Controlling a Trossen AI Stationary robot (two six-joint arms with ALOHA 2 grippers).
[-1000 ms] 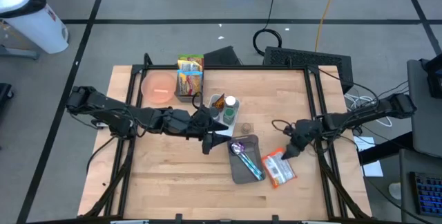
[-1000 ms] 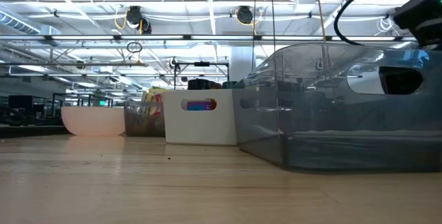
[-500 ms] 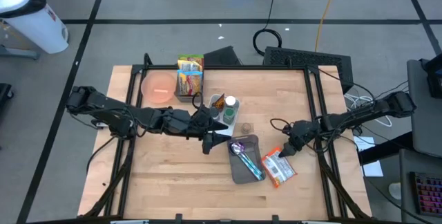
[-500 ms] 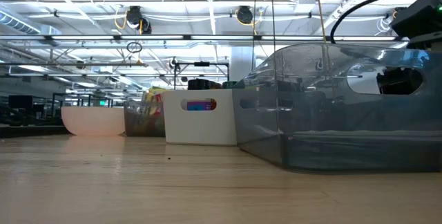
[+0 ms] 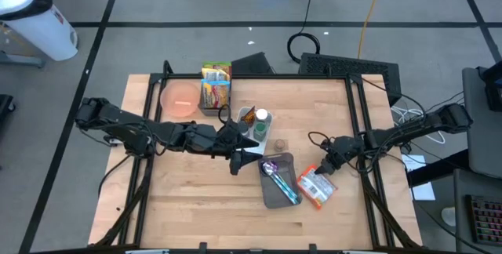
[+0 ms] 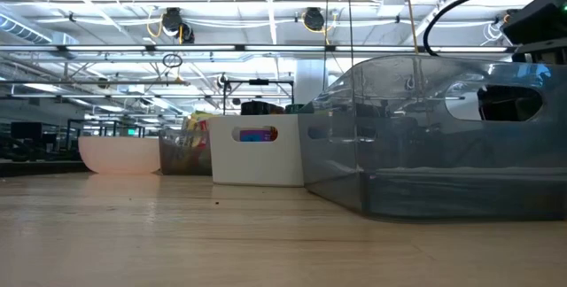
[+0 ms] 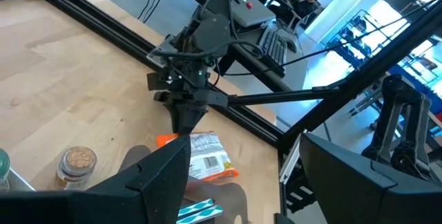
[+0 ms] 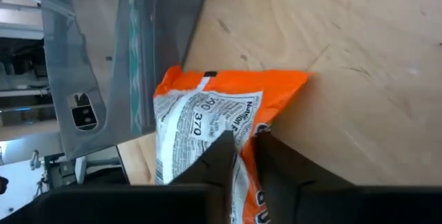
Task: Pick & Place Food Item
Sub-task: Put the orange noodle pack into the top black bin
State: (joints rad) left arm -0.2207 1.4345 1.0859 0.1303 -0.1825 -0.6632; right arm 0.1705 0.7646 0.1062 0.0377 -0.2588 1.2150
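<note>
On the desk [image 5: 180, 199] beside the grey tray [image 5: 276, 182], the right pincer [image 5: 323, 171] has closed its fingers on the near end of the orange snack packet [image 5: 316, 188], whose long axis runs away from it; the left pincer [image 5: 252, 160] waits open.

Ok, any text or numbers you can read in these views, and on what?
"370": on the orange packet, in the right wrist view, among printed lines too small to read.
Label on the white bin: too blurred to read.
Snack packs in the box: too small to read.
</note>
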